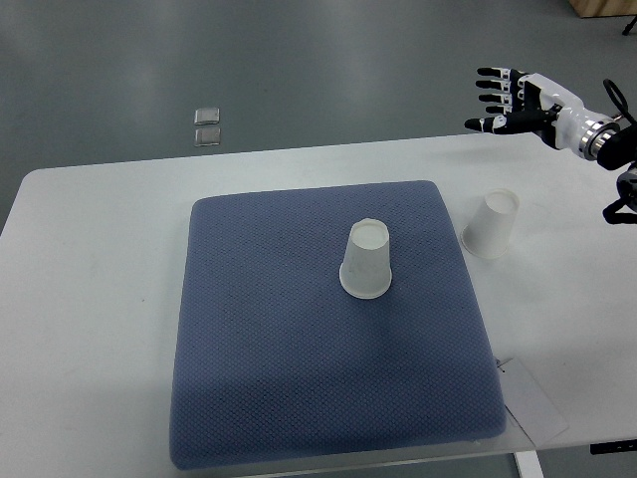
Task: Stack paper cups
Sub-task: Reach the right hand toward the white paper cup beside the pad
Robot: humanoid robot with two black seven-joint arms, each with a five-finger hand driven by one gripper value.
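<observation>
1 right hand (503, 98) raised, fingers spread

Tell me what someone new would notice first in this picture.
A big blue cushion pad covers the middle of the white table, with an upside-down paper cup near its centre. A second paper cup, also upside down, stands on the bare table just right of the pad. Above it at upper right, the right robot hand hovers with fingers spread, holding nothing.
</observation>
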